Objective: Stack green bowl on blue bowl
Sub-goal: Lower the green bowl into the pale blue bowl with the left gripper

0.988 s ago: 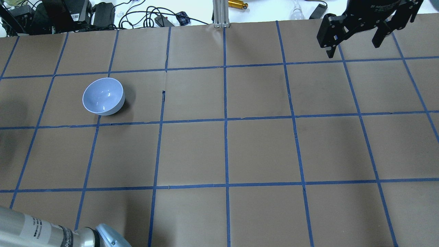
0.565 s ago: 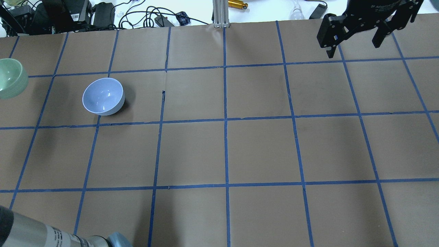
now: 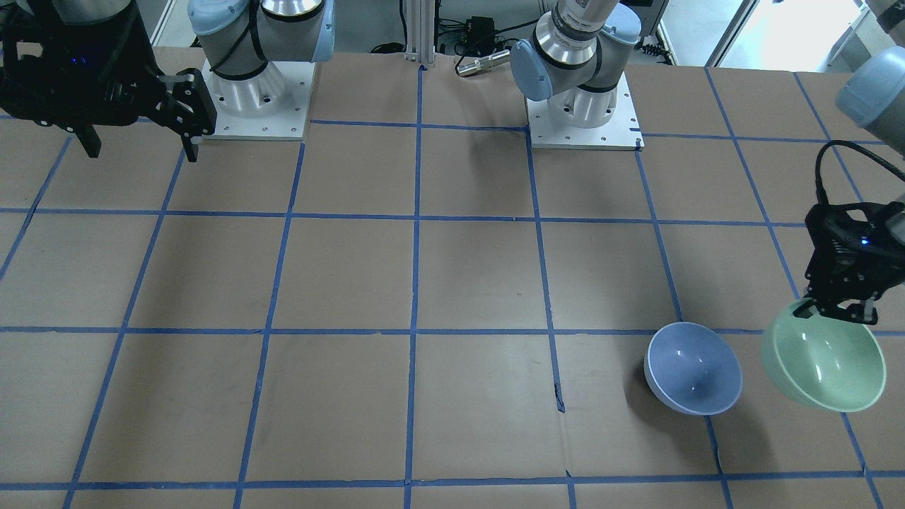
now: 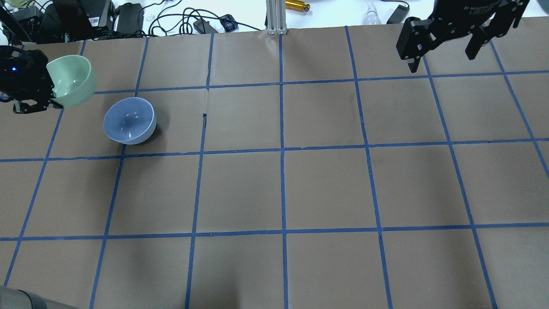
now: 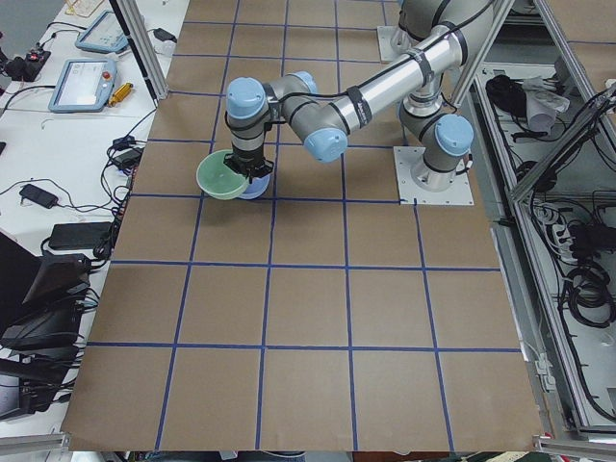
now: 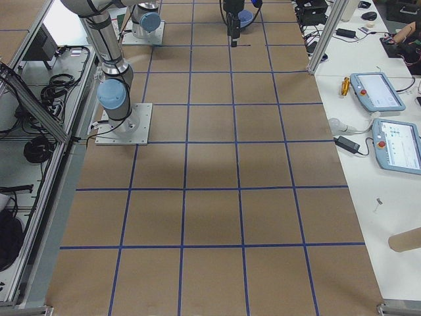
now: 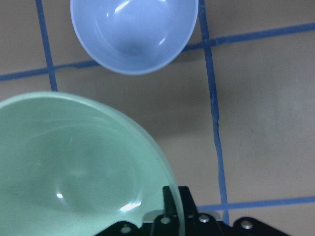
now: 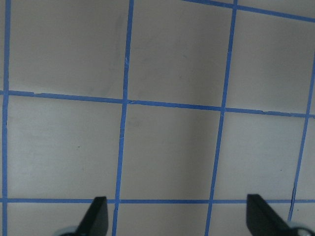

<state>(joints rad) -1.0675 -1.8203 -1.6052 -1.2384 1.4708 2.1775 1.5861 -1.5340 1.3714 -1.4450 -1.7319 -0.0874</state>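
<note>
The blue bowl (image 4: 129,120) sits upright on the brown table (image 4: 283,189) at the left; it also shows in the front view (image 3: 693,367) and the left wrist view (image 7: 134,32). My left gripper (image 4: 40,101) is shut on the rim of the green bowl (image 4: 72,80) and holds it in the air, left of and apart from the blue bowl. The green bowl also shows in the front view (image 3: 824,364) and fills the left wrist view's lower left (image 7: 74,167). My right gripper (image 4: 441,53) is open and empty, high over the far right.
Cables, black boxes and a gold cylinder (image 4: 297,5) lie beyond the table's far edge. A metal post (image 4: 274,17) stands at the far edge's middle. Both arm bases (image 3: 583,106) are on the robot's side of the table.
My left gripper has carried the green bowl in from the left edge of the overhead view toward the blue bowl. The blue bowl and my right gripper have not moved.
</note>
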